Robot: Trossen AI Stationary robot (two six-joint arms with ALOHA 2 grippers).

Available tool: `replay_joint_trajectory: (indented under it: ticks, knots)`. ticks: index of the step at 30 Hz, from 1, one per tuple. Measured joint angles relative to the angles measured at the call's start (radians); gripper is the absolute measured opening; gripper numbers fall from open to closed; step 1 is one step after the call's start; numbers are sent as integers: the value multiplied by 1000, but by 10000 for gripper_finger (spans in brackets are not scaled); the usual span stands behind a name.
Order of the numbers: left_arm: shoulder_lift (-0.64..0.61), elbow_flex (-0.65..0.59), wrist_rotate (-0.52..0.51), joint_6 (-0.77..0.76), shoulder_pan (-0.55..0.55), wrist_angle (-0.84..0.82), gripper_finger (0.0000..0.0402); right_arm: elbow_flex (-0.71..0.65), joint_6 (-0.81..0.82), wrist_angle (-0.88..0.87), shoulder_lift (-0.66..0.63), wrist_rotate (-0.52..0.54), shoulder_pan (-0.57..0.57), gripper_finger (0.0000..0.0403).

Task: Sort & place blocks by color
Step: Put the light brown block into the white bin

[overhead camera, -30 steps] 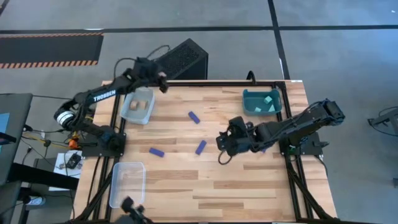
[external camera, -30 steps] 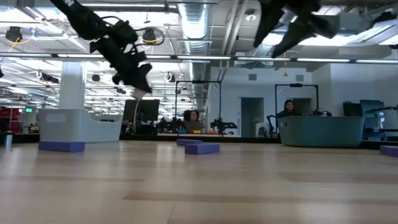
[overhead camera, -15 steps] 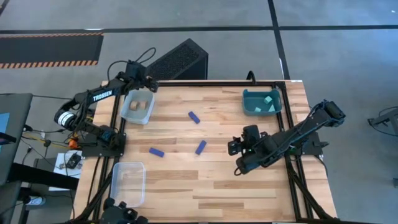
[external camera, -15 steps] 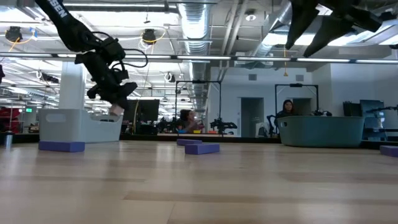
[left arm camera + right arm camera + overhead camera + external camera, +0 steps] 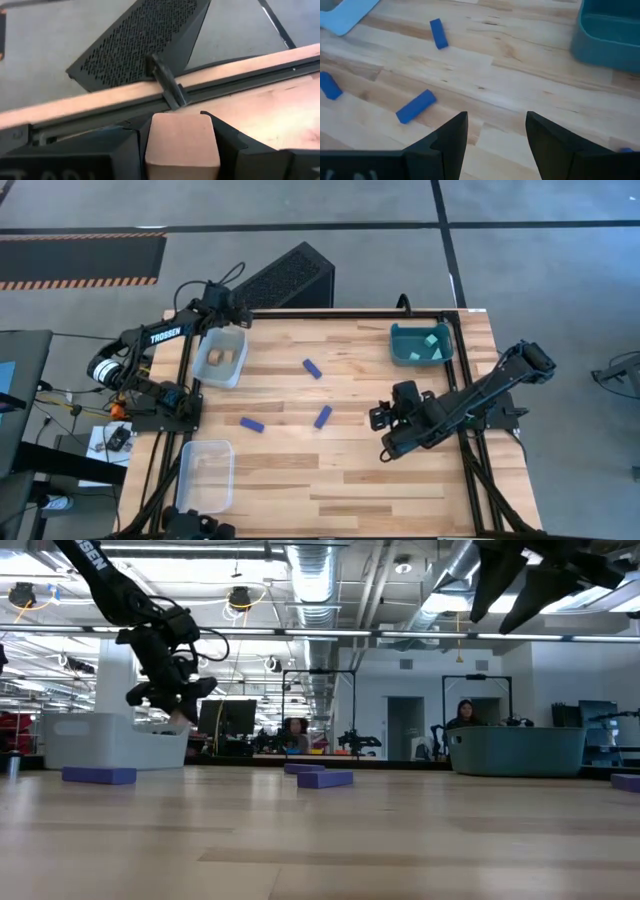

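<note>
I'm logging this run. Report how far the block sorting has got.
Done: cyan cubes lie in the teal bin, and tan blocks in the grey bin. In hand: the left tool grips a tan block near that bin. Left: four blue bars on the table; the right tool hangs open above it.

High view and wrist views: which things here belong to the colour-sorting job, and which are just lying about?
Part of the job:
- tan block, held in the left gripper
- blue blocks on the table
- cyan cubes in the teal bin
- grey bin
- clear bin
- right gripper, open

Lying about:
- black perforated box
</note>
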Motion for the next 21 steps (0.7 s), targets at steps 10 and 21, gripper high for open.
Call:
replay_joint_trajectory:
  ticks: [10,21]
  knots:
    - [0,0,41,-15,0,-102,183,-14,114,-12,0,-10,114,220]
    - [-126,2,165,-82,-34,-149,232,-138,392,9,2,-104,265,220]
